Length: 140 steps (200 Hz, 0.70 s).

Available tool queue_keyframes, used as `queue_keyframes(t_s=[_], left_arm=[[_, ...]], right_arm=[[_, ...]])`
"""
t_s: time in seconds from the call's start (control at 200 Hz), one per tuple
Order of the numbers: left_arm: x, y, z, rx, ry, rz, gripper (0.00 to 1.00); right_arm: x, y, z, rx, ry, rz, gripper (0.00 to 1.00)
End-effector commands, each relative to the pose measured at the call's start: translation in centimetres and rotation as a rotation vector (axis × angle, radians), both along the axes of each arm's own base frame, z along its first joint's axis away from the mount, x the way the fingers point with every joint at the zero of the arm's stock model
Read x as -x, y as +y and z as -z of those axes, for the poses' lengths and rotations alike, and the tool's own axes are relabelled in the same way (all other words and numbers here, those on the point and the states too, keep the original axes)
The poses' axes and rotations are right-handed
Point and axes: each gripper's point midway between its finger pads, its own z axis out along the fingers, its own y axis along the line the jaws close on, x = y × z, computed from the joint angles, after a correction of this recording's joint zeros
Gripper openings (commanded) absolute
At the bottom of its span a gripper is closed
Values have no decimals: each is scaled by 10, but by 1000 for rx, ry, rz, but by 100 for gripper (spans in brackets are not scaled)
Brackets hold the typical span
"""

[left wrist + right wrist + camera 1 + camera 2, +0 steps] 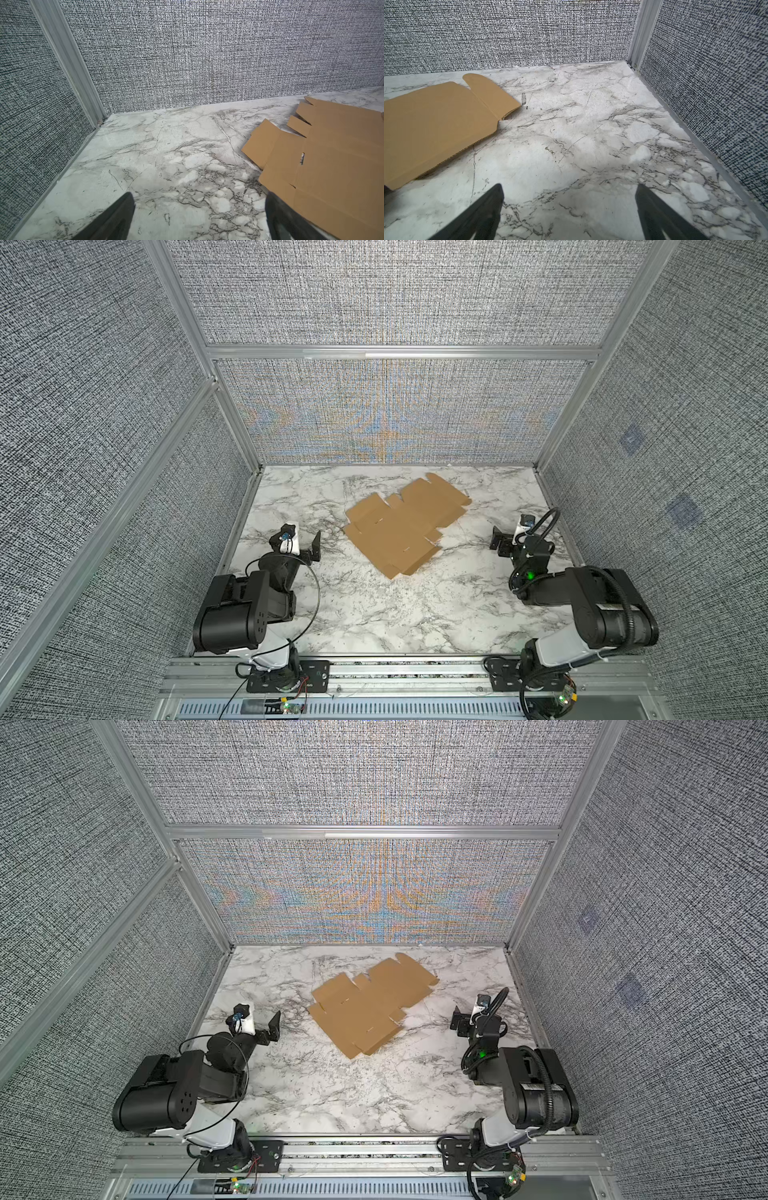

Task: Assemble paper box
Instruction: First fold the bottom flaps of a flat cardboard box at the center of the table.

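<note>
White marble-pattern desk [374, 614], grey veins, fine scratches. Grey woven wall panels [395, 294] enclose three sides, set in aluminium frame [399, 352]. Slotted metal rail [415, 674] along near edge. Two faint bluish squares [631, 439] on right panel, possibly stickers.

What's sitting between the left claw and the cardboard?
Nothing. Only bare marble table separates the open left gripper from the cardboard; a top view and the left wrist view both show it.

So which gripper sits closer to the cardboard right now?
The left gripper: its wrist view shows the paper box reaching right up to it; the right gripper has bare table before the sheet.
</note>
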Motion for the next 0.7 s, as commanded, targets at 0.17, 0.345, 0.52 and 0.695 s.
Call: queue_keyframes(t_s=[0.17, 0.345, 0.52, 0.695], left_arm=[[-1, 0, -8, -4, -35, 2, 99], [-1, 0, -9, -4, -40, 2, 99], [-1, 0, -9, -3, -40, 0, 99], [-1, 0, -9, 0, -38, 1, 99]], right_arm=[[-1, -2, -2, 6, -3, 7, 99], [-2, -2, -3, 6, -5, 7, 99], [-2, -2, -2, 6, -3, 7, 99], [-2, -2, -2, 6, -4, 7, 99]])
